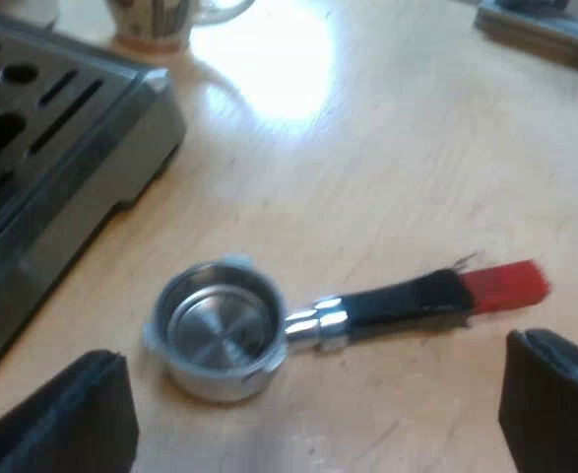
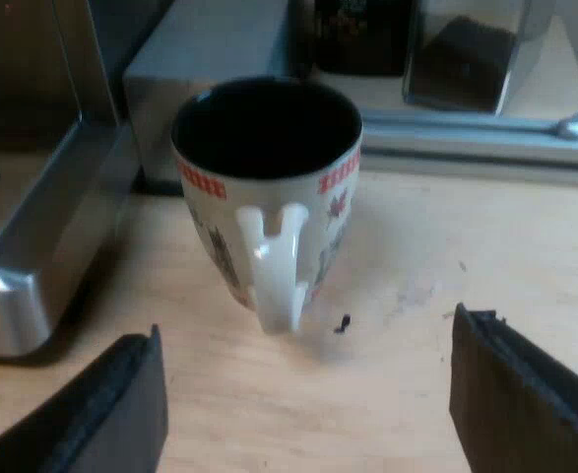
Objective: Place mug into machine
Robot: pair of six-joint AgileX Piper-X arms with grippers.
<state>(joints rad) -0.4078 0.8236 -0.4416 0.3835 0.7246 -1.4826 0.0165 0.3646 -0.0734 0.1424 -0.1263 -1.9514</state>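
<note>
White, red-trimmed mug (image 2: 267, 187) stands upright on the wooden worktop (image 2: 417, 296), just beside the espresso machine (image 2: 23, 286), with its handle facing the right gripper (image 2: 308, 394), whose fingers are spread wide and hold nothing. I'd centre on the mug body, close evenly and lift it level. The left gripper (image 1: 313, 414), also spread, hangs over the loose holder (image 1: 220, 325)

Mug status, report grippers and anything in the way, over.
Right gripper open before mug, handle toward it. Left gripper open over loose holder. Mug upright on table beside machine, not in. Nothing between right gripper and mug.
</note>
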